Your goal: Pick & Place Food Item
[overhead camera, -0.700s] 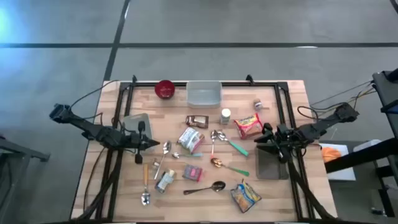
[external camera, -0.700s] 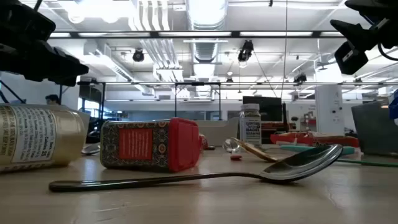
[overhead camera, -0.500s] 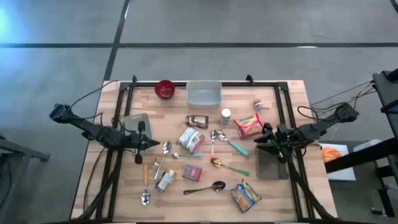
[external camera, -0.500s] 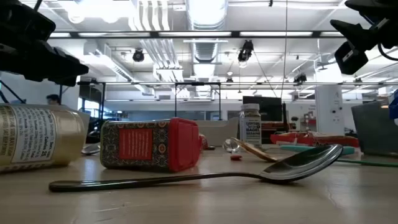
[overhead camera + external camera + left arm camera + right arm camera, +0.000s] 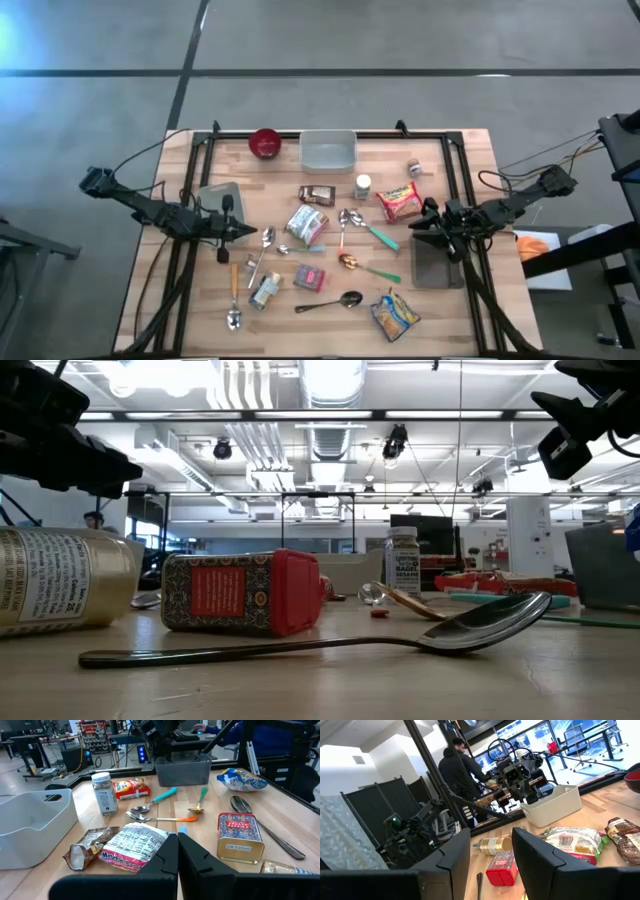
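Near edge of wooden table [image 5: 470,150]: large steel spoon [image 5: 335,301] lying flat, bowl toward the right arm's side; blue-and-yellow snack bag [image 5: 394,313] beside it; small spoon [image 5: 233,318] at the left corner.

Next row: glass jar [image 5: 265,290] on its side; red spice tin [image 5: 309,278] on its side, just beside the jar; gold spoon with green handle [image 5: 362,266].

Middle, left side: left gripper [image 5: 243,230] above bare wood, fingers pressed together, nothing held; grey bin [image 5: 213,198] just behind the arm.

Middle, centre: white-and-pink snack bag [image 5: 307,225] flat on the table, well apart from both grippers; two steel spoons [image 5: 345,218] and a teal-handled spoon [image 5: 380,237] just beside it.

Middle, right side: right gripper [image 5: 422,226] above the table edge of a dark grey bin [image 5: 432,265], fingers parted by a narrow gap, nothing between them.

Farther back: brown snack wrapper [image 5: 316,195]; white-capped seasoning bottle [image 5: 363,186] upright; red ramen packet [image 5: 399,201]; small jar [image 5: 414,168].

Far edge: red bowl [image 5: 265,143]; pale grey tub [image 5: 328,151] beside it.

Beyond the table, right wrist view: person in dark clothing [image 5: 459,767] at a workstation.
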